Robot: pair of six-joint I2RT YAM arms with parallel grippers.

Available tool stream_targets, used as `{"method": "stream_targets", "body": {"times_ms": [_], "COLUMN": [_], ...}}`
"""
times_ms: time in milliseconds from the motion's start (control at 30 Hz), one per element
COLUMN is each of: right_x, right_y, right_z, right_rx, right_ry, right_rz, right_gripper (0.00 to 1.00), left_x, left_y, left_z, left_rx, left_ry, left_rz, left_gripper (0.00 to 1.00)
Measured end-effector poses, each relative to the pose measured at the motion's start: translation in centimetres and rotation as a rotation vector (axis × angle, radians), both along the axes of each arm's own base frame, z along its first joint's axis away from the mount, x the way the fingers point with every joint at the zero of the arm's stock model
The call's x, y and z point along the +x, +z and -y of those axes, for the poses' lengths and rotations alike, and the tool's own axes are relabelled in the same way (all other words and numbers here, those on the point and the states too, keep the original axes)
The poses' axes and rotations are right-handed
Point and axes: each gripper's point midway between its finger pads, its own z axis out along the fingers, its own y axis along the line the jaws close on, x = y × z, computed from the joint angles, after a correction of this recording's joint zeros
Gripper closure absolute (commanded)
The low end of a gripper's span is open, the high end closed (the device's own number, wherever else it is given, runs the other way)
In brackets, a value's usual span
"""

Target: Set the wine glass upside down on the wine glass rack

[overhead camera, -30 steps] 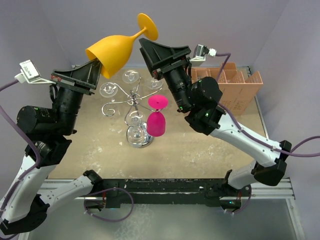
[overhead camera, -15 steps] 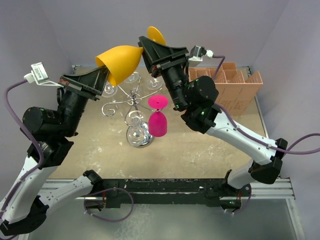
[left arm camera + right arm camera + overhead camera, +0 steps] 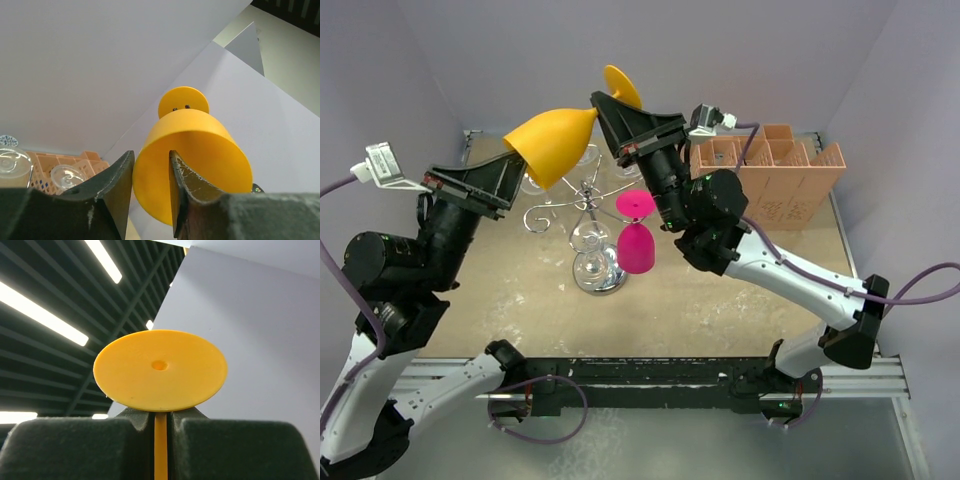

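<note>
Right gripper (image 3: 160, 421) — jaws shut tight on the thin stem of the yellow wine glass (image 3: 555, 140), just below its round foot, which stands above the fingers in the right wrist view.

Left gripper (image 3: 150, 157) — jaws parted and straddling the bowl's rim, one finger outside the wall, the other inside the bowl. The gap looks wider than the wall, so it is no firm pinch as far as the left wrist view shows.

The glass hangs in the air between the two arms, tilted. Its bowl mouth points down-left toward the left gripper and its foot up-right.

The wine glass rack (image 3: 588, 212) stands below on the table (image 3: 500, 310), close to the yellow glass. A pink glass (image 3: 634, 248) hangs upside down on the rack's right side. Clear glasses (image 3: 538, 180) hang on other arms.

A slotted box (image 3: 790, 185) sits at the table's far right corner.
</note>
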Motion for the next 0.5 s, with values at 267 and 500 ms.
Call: {"method": "stream_targets", "body": {"times_ms": [267,500], "right_x": [-0.3,-1.7], "right_y": [-0.9,0.1], "right_z": [1.2,3.7], "right_rx": [-0.122,-0.266], "right_ry": [-0.103,-0.245], "right_rz": [0.081,0.233], "right_gripper": [1.00,1.00], "left_x": [-1.8,-3.9], "left_y": [-0.6,0.7], "left_z": [-2.5,-4.7], "left_rx": [0.047,0.048], "left_ry": [0.051,0.077], "left_rz": [-0.024,-0.018], "left_gripper": [0.53,0.53]}}
